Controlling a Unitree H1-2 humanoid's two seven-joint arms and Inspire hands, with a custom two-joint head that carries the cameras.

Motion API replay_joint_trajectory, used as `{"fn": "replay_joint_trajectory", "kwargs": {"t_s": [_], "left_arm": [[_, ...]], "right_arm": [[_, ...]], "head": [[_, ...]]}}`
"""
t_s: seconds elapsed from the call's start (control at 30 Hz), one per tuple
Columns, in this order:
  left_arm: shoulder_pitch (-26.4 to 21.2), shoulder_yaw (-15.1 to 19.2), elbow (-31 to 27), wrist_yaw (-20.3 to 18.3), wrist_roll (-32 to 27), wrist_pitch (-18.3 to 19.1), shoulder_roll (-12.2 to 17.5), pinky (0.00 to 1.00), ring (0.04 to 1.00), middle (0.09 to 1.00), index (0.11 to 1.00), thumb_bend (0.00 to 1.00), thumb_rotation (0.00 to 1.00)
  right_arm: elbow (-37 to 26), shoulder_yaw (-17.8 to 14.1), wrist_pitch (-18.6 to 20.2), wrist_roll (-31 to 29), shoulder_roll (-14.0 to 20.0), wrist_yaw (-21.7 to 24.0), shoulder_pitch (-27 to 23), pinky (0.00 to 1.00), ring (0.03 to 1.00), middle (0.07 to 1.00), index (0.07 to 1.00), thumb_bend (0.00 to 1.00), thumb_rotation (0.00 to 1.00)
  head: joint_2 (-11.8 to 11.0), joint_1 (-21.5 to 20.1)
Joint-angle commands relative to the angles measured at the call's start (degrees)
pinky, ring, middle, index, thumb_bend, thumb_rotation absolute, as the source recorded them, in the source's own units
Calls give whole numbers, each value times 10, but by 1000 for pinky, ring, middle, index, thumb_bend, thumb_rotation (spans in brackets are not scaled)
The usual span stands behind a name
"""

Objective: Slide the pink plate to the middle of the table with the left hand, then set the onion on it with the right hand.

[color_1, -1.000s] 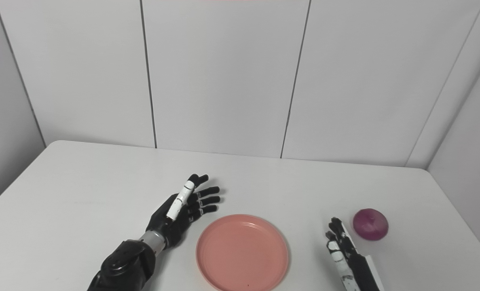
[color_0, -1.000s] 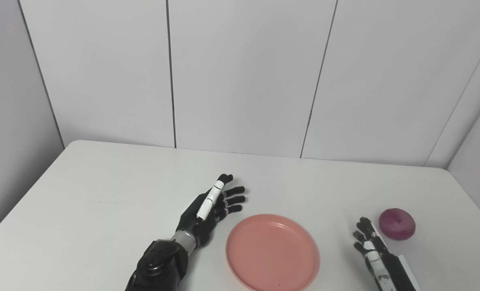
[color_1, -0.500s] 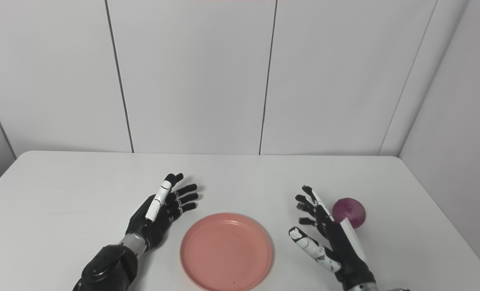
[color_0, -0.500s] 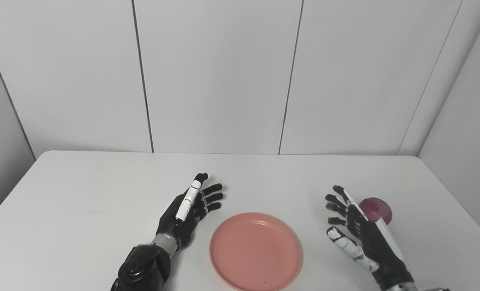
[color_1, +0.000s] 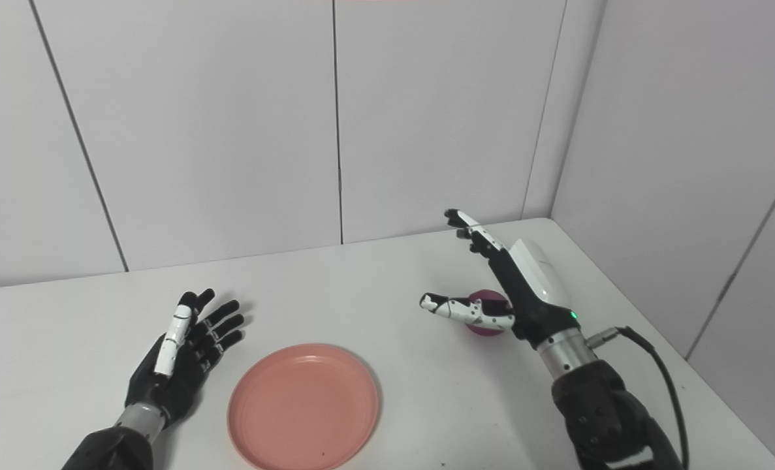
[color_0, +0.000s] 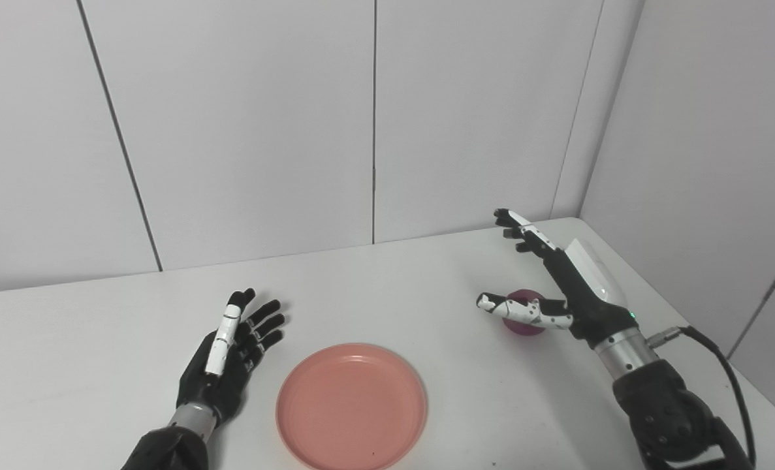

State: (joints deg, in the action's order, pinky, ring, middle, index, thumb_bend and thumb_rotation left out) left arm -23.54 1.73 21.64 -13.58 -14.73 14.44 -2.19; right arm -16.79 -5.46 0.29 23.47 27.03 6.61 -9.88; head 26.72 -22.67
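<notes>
Reaching from the side, the right hand hangs partly open and empty over the onion, right of centre; it should lower squarely before closing. Left hand lies open beside the pink plate, lower centre. White table, grey panelled walls.

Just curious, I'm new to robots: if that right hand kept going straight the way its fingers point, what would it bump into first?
Probably nothing on the table. The right hand points up and away toward the back wall, above the onion, though depth is hard to judge.
</notes>
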Motion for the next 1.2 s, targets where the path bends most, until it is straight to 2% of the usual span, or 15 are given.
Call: {"fn": "replay_joint_trajectory", "kwargs": {"t_s": [0.0,0.27,0.37,0.5,0.63,0.77,0.87,1.17], "left_arm": [[17,-1,35,2,2,24,7,906,868,872,985,636,793],[14,2,45,0,-6,22,9,922,867,875,996,623,793],[16,1,42,-3,-8,23,9,928,871,875,999,619,801],[18,-1,37,-4,-10,25,8,926,867,872,998,618,798],[20,-4,34,-5,-10,25,9,927,869,876,1000,611,816],[20,-5,36,-8,-12,21,9,936,872,882,1000,617,814],[22,-6,32,-7,-11,23,8,927,873,881,1000,620,814],[25,-7,25,-12,-15,26,10,924,877,884,1000,616,825]], "right_arm": [[-6,-3,-13,17,28,-1,-35,693,814,862,893,929,620],[49,21,-17,69,82,22,-86,653,808,857,888,983,592],[69,37,-2,94,107,49,-112,635,807,859,882,999,577],[105,53,-8,107,124,60,-136,634,803,854,867,1000,529],[150,77,-18,129,137,64,-157,632,802,850,852,1000,528],[195,103,-27,146,142,62,-172,621,798,852,855,1000,575],[235,116,-34,149,136,54,-179,619,797,848,855,1000,574],[334,127,-43,128,115,31,-183,632,799,852,871,1000,618]], "head": [[-4,-6],[-12,-14],[-13,-10],[-13,-8],[-13,-7],[-13,-4],[-13,-3],[-12,-1]]}}
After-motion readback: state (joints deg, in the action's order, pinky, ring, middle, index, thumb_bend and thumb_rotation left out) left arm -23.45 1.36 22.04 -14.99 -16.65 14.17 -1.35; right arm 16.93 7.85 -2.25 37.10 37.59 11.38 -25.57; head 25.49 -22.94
